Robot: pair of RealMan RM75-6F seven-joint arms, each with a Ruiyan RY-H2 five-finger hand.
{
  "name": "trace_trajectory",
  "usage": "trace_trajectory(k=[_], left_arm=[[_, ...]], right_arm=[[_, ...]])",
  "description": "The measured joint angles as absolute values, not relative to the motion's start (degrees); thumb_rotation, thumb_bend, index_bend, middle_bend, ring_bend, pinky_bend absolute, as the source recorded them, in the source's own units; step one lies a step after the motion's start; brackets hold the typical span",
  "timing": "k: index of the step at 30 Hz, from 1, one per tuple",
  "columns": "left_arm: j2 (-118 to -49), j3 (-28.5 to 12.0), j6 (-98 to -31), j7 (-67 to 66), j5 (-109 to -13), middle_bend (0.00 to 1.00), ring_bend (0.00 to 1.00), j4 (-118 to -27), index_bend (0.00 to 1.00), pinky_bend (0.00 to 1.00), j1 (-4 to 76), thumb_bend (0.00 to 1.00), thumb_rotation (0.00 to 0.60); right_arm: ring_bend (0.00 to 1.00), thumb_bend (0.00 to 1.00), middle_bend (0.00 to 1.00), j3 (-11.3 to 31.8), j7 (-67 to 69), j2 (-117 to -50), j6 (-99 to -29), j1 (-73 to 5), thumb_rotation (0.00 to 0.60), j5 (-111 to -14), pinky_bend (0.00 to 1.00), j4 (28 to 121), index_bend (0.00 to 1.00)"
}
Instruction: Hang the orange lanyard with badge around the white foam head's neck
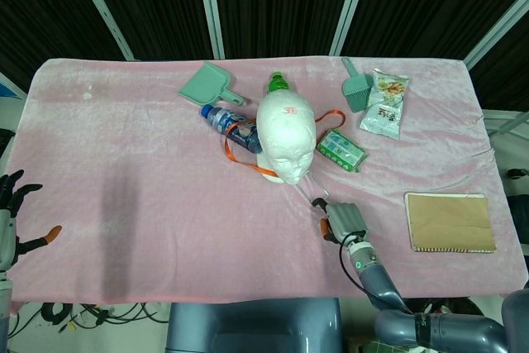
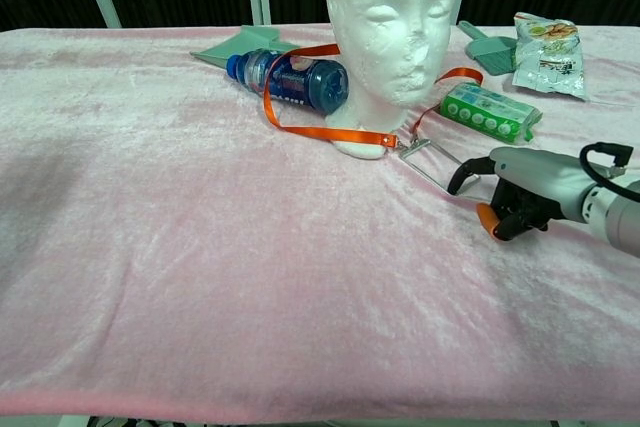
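The white foam head [image 1: 285, 138] [image 2: 392, 37] stands upright mid-table. The orange lanyard [image 2: 330, 134] [image 1: 241, 148] runs round its base on both sides, its left loop draped over a blue bottle [image 2: 295, 78]. From the strap's clip a clear badge [image 2: 432, 161] [image 1: 312, 193] stretches across the cloth to my right hand [image 2: 512, 193] [image 1: 344, 222], which pinches its near edge with curled fingers, front right of the head. My left hand [image 1: 13, 219] shows only in the head view, at the far left edge, fingers spread and empty.
A green dustpan [image 1: 207, 83] and a green-capped bottle [image 1: 278, 83] lie behind the head. A green brush [image 1: 357, 88], snack bag [image 1: 386, 103] and green wipes pack [image 1: 341, 149] sit to the right. A brown notebook [image 1: 449, 221] lies front right.
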State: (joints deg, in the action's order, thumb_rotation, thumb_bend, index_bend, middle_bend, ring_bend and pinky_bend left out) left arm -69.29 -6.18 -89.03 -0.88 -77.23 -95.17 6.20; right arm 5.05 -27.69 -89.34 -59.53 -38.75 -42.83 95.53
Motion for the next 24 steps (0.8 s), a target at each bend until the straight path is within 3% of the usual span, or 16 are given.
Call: trace_trajectory(k=[24], left_arm=[[-69.4, -7.1, -89.2, -1.1, -77.5, 0.08, 0.00, -95.3, 0.27, 0.00, 5.5, 0.12, 0.600]], right_arm=[[0.92, 0.66, 0.94, -0.6, -26.4, -88.4, -61.2, -34.2, 0.600, -48.1, 0.71, 100.8, 0.26]])
